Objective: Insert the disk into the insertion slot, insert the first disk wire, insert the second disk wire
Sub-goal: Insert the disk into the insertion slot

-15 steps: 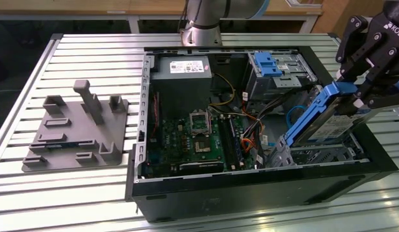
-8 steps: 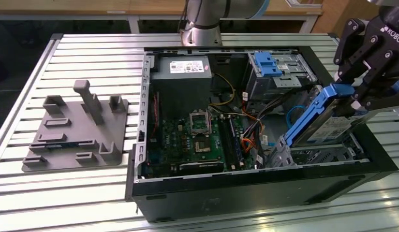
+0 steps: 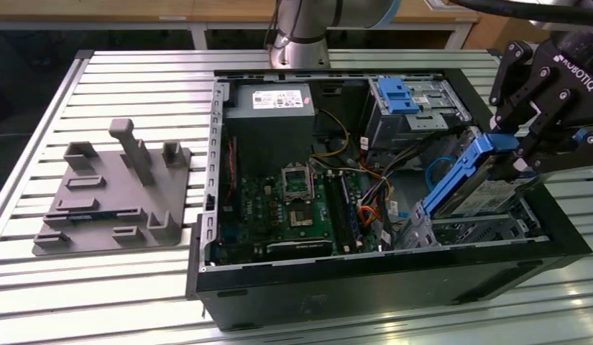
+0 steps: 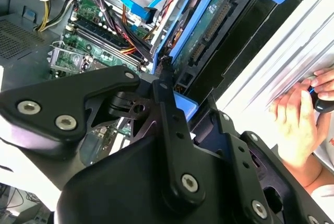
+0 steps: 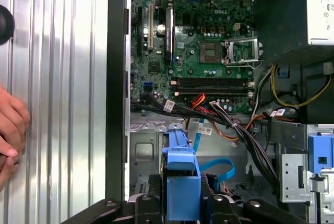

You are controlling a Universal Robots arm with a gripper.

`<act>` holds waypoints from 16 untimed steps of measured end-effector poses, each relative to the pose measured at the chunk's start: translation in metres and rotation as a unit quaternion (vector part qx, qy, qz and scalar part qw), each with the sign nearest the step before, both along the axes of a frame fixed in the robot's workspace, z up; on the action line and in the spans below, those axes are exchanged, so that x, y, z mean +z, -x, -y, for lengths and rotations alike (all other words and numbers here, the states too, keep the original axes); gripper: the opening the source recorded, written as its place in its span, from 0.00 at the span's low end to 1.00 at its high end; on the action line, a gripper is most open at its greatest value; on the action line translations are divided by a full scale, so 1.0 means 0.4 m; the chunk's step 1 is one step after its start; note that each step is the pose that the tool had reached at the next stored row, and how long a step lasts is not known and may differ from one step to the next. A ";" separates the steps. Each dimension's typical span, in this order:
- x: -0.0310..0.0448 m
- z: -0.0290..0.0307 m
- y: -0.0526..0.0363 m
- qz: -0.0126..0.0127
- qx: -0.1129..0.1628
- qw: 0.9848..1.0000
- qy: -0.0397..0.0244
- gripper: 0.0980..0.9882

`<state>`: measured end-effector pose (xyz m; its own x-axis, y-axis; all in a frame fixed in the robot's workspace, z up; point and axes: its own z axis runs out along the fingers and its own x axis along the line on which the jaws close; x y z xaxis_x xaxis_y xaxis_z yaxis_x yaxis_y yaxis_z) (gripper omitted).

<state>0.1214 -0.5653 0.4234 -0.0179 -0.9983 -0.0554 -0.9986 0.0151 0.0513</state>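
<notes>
The gripper (image 3: 515,152) is clamped on the raised end of the disk (image 3: 486,195), with its fingers pressed against the blue carrier from either side; the first wrist view shows this too. The disk stands steeply tilted at the exterior view's right. Its lower end reaches down into the insertion slot (image 3: 493,231), a perforated silver cage in the corner of the open computer case (image 3: 373,287), and the held end rises above the case rim, so it is not seated flat. The motherboard (image 3: 296,208) lies beside the slot. The taller grey cage (image 3: 433,118) with its blue clip (image 3: 397,95) stands farther from the exterior camera. A blue flat cable (image 5: 216,167) curls just beside the carrier. A person's hand (image 4: 297,117) rests on the slatted table (image 3: 104,287) outside the case
</notes>
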 end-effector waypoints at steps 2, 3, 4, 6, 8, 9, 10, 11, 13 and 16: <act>-0.009 0.000 0.000 0.000 0.000 1.000 0.000 0.30; -0.013 0.000 0.000 0.000 0.000 1.000 0.000 0.30; -0.018 0.000 0.000 0.000 0.000 1.000 0.000 0.30; -0.027 0.000 0.000 0.000 0.000 1.000 0.000 0.30; -0.036 0.000 0.000 0.000 0.000 1.000 0.000 0.30; -0.040 0.000 0.000 0.000 0.000 1.000 0.000 0.30; -0.045 0.000 0.000 0.000 0.000 1.000 0.000 0.30; -0.049 0.000 0.000 0.000 0.000 1.000 0.000 0.30; -0.059 0.000 0.000 0.000 0.000 1.000 0.000 0.30; -0.072 0.000 0.000 0.000 0.001 1.000 0.000 0.30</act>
<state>0.1214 -0.5652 0.3947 -0.0169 -0.9983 -0.0550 -0.9986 0.0141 0.0512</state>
